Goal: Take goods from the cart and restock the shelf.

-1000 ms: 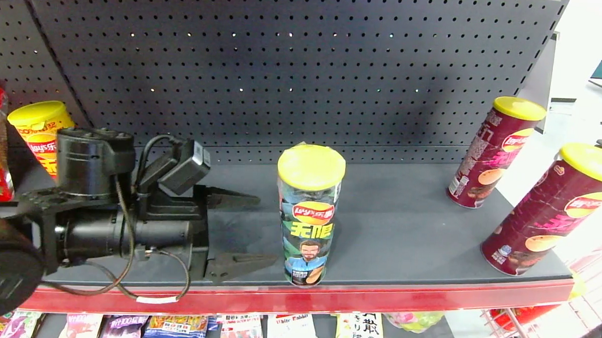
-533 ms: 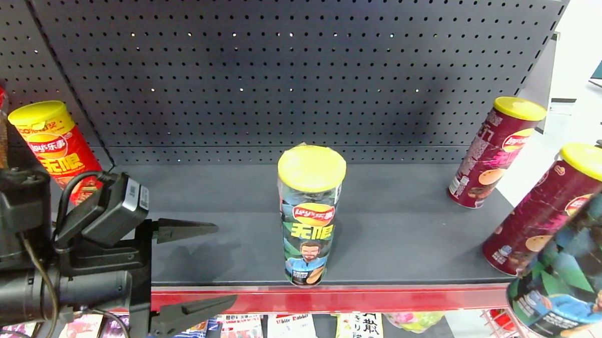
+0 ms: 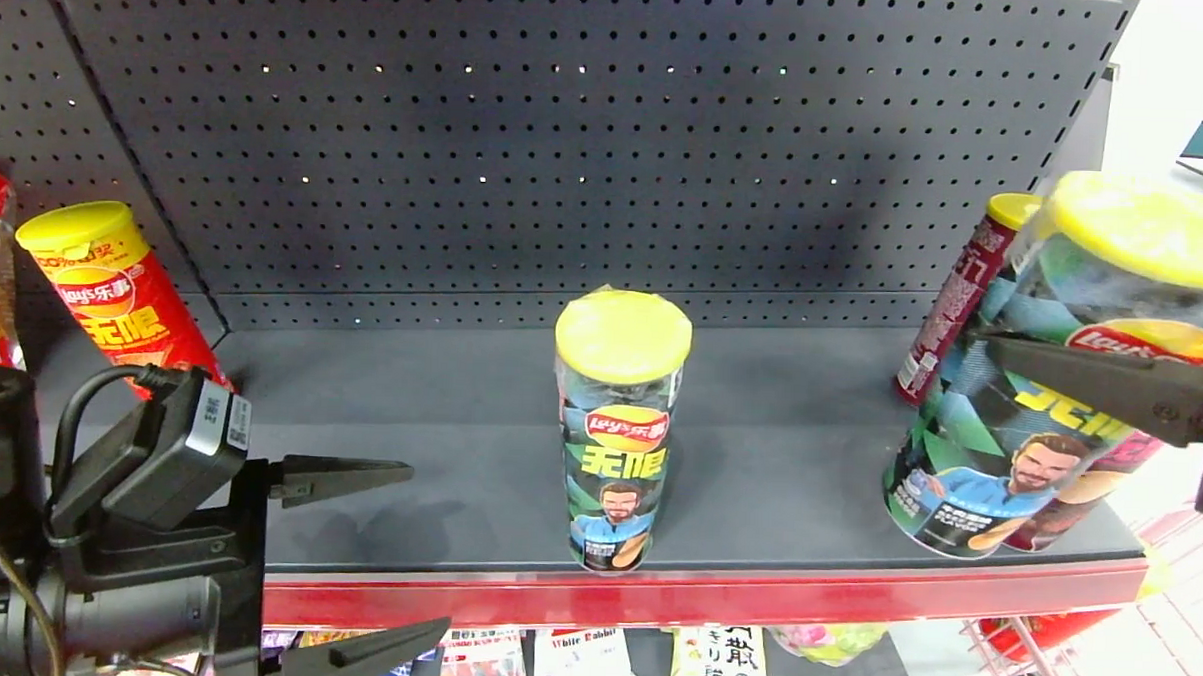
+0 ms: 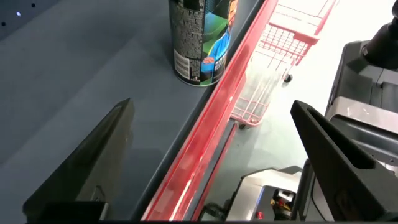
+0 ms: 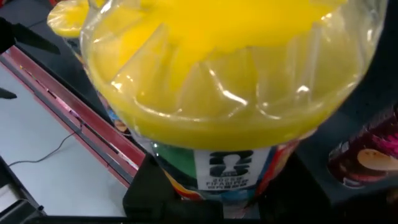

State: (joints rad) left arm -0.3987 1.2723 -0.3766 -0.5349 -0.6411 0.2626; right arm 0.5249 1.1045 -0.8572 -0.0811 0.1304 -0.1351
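At shelf front centre: green can point(image 3: 618, 429) point(image 4: 200, 40) upright, yellow lid, just behind the red front lip point(image 3: 703, 597), nothing touching it.
Shelf: grey deck point(image 3: 778, 454), perforated back panel point(image 3: 568, 157).
Right gripper point(image 3: 1051, 364): at the shelf's right end, clamped on a second green can point(image 3: 1018, 443) point(image 5: 230, 87). One dark finger point(image 3: 1100, 380) crosses the can's near face below the lid. The other finger is hidden behind the can.
Held can: yellow lid under clear wrap, tilted, base low over the deck near the right front corner. Can't tell if the base touches the deck.
Left gripper point(image 3: 424, 547) point(image 4: 211, 109): at the shelf's left front, jaws wide apart, holding nothing. One finger point(image 3: 342, 474) lies over the deck, the other point(image 3: 371, 645) sits below the red lip. Well apart from the centre can.
Maroon can point(image 3: 947, 320): back right of the deck, yellow lid, partly covered by the held can. More maroon shows beside the held can in the right wrist view point(image 5: 367, 155).
Red can point(image 3: 113, 291): back left corner, yellow lid.
Cart point(image 3: 1100, 666) point(image 4: 280, 62): pink wire frame, low, off the shelf's right end.
Lower shelf: snack packets point(image 3: 580, 662) in a row under the red lip.
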